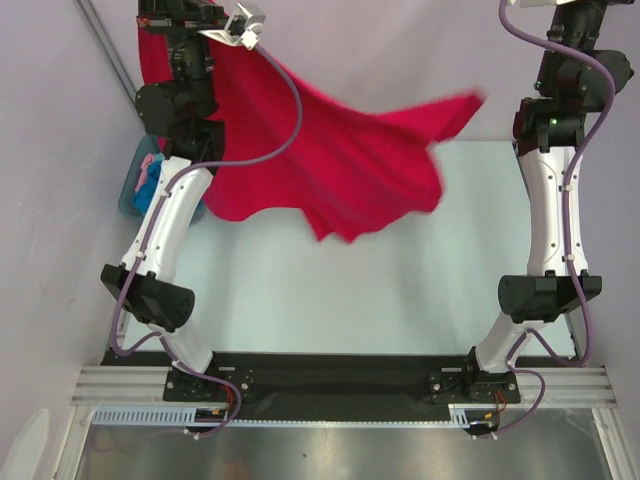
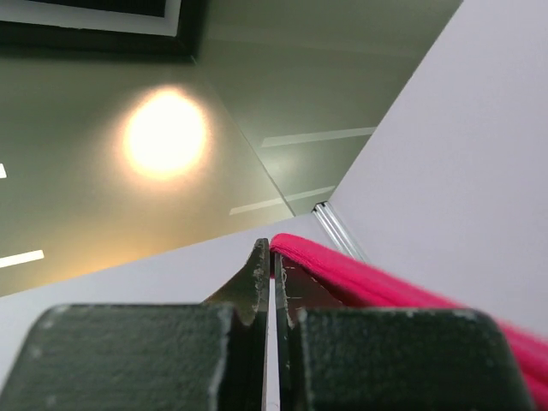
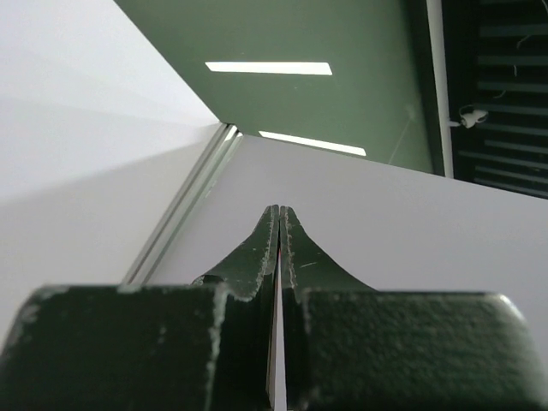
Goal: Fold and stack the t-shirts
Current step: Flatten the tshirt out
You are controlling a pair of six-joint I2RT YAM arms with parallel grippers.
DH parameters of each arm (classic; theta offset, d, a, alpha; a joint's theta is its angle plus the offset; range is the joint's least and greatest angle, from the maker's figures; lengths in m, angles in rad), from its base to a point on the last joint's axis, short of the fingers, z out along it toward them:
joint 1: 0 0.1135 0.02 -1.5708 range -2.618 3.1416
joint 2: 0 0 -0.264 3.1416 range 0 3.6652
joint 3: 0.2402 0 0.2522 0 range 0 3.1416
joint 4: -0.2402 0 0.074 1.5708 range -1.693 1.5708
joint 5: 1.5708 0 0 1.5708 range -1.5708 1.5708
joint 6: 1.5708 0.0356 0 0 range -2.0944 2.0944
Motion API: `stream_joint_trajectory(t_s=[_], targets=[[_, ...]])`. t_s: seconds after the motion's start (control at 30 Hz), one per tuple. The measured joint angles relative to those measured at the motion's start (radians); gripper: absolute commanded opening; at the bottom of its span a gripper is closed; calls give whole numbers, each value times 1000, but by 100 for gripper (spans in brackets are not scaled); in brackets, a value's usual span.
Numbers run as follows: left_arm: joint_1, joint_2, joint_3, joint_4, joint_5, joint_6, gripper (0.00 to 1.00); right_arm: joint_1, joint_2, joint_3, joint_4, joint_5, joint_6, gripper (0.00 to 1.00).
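Looks up along the right gripper (image 3: 277, 210): dark, scuffed plastic fingers (image 3: 250, 261) pressed flat together right up to the pointed tips, with only a hairline seam between. Shows pale white flat wall panels (image 3: 411, 223) behind, meeting at a slim silver metal rail (image 3: 184, 214) that slants up from lower left. Takes in a dull green ceiling (image 3: 342, 103) above, with two bright white light strips (image 3: 268, 68), and a black slatted panel (image 3: 505, 94) at far right.
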Motion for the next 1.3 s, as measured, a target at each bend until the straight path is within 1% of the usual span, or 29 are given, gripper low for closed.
stream_joint_trajectory(t_s=[0.33,0.5,0.63,0.77,0.87,0.93,1.0,1.17,1.3], targets=[[0,2,-10,-187,4,-19,0,-4,3,-2,-166,-2,46,0],[0,21,19,-230,7,-19,0,7,-4,-34,-269,11,110,0],[-2,42,55,-251,8,-16,0,31,-37,-158,-380,18,187,0],[-7,83,122,-275,7,0,0,82,-51,-288,-558,13,282,0],[-19,132,204,-290,8,10,0,131,-79,-445,-620,10,312,0],[-32,166,259,-285,13,13,0,161,-83,-531,-648,9,322,0],[-52,194,308,-269,18,20,0,183,-83,-579,-678,9,344,0],[-103,205,328,-216,48,27,0,183,-104,-638,-681,17,371,0],[-141,218,369,-220,69,44,0,179,-144,-684,-673,20,384,0]])
